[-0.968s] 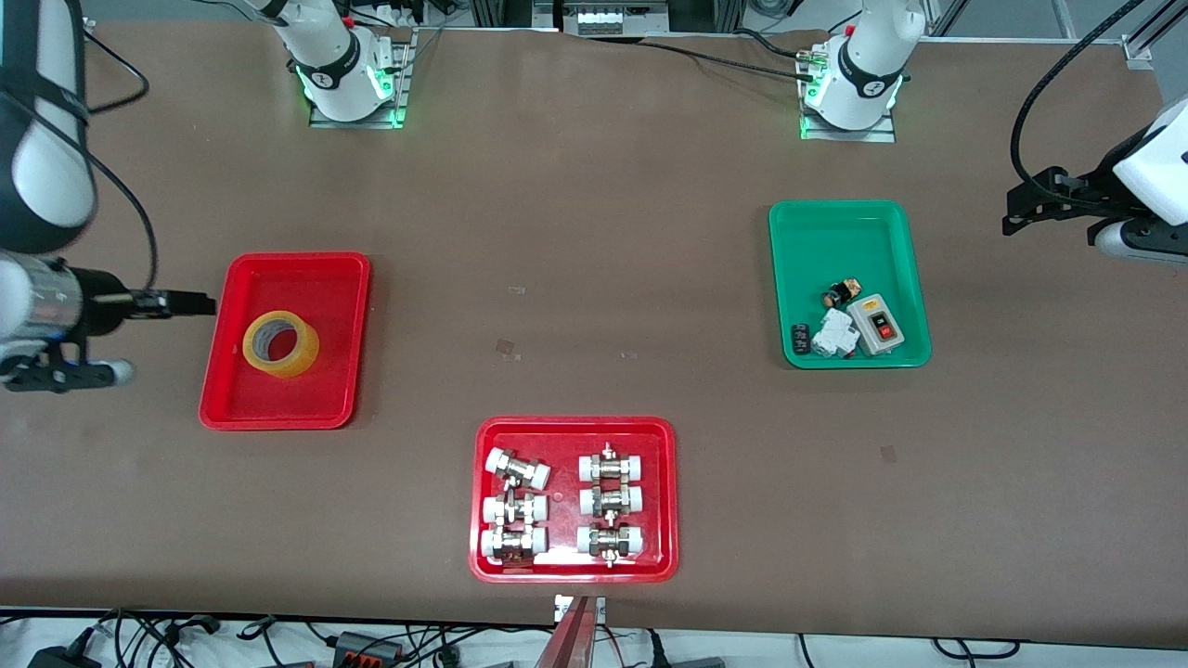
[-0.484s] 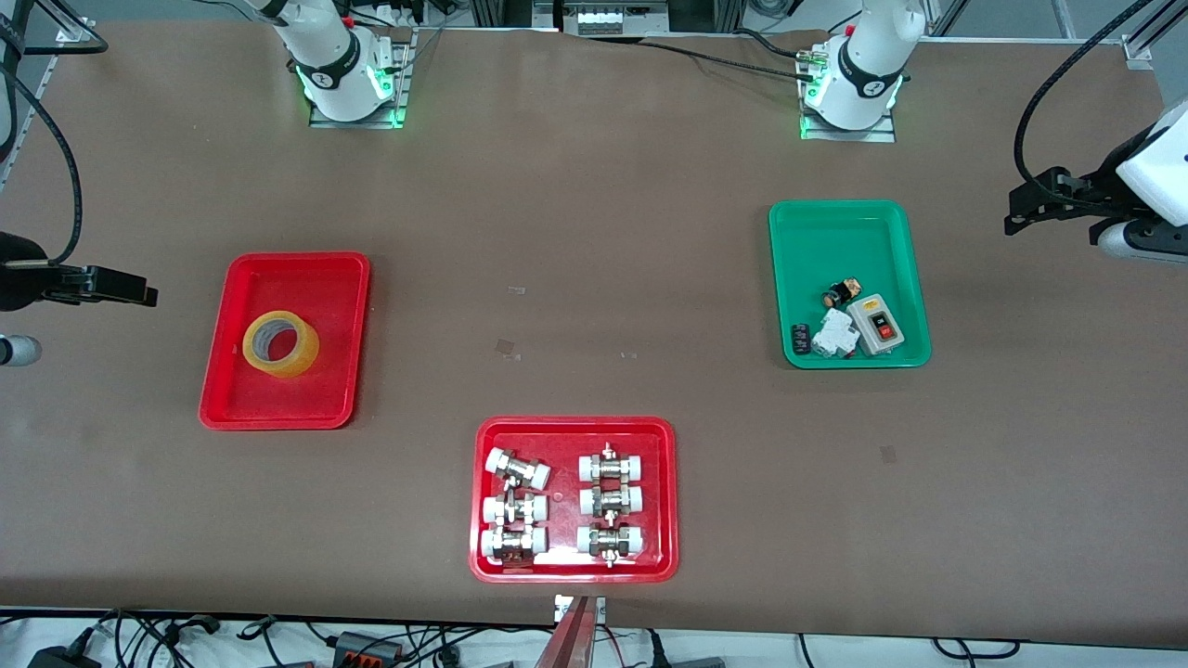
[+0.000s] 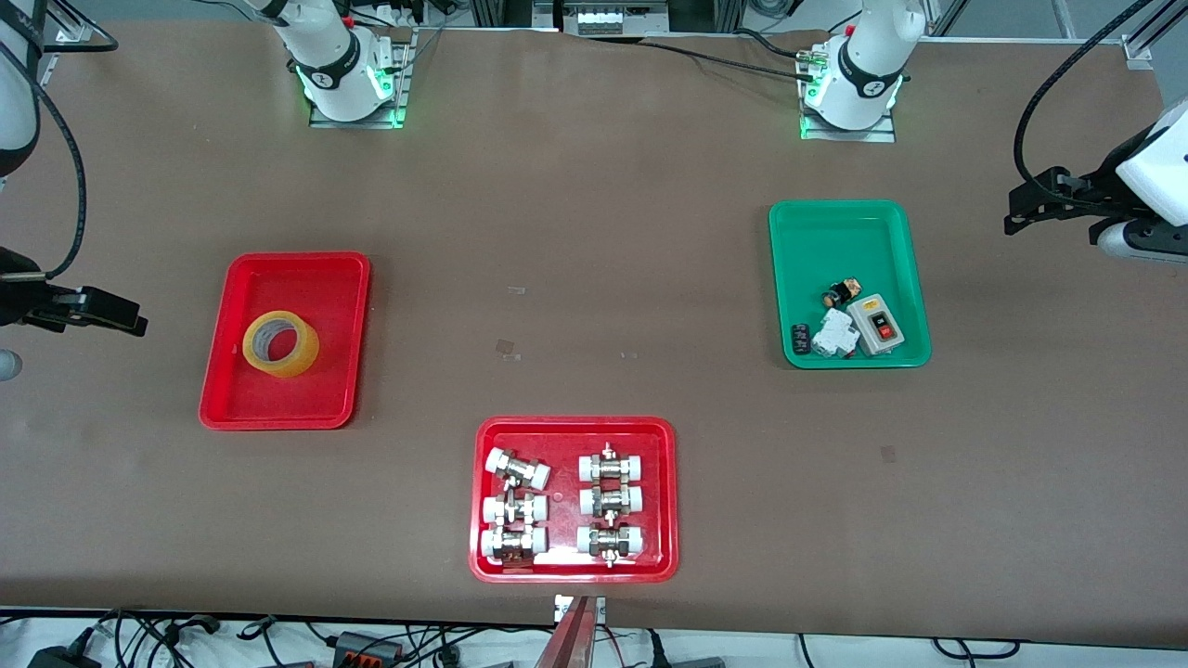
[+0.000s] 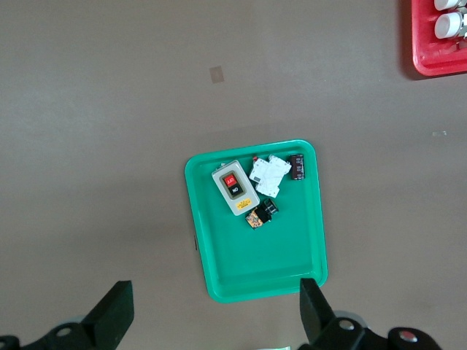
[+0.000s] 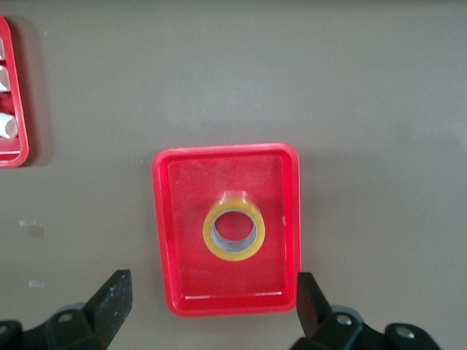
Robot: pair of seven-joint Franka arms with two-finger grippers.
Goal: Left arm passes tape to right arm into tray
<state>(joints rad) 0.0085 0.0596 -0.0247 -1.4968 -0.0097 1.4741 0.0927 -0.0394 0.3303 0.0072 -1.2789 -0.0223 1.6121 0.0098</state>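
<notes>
While both hands are hanging released and empty, the right hand (image 5: 208,310) over the surface (image 3: 594,232) at its own end and the left hand (image 4: 211,313) waiting beside the green tray (image 3: 840,232), the tape (image 3: 280,344) is lying flat in the red tray (image 3: 306,269). Judgement: placement is looking complete; any retreat should be staying clear of the tray's rim. Switch parts are sitting in the green tray, fittings (image 3: 561,506) in the second red tray (image 3: 575,427).

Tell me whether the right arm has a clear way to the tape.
Probably yes. The tape lies alone in the red tray, nothing over it, and the right claw is open above.
</notes>
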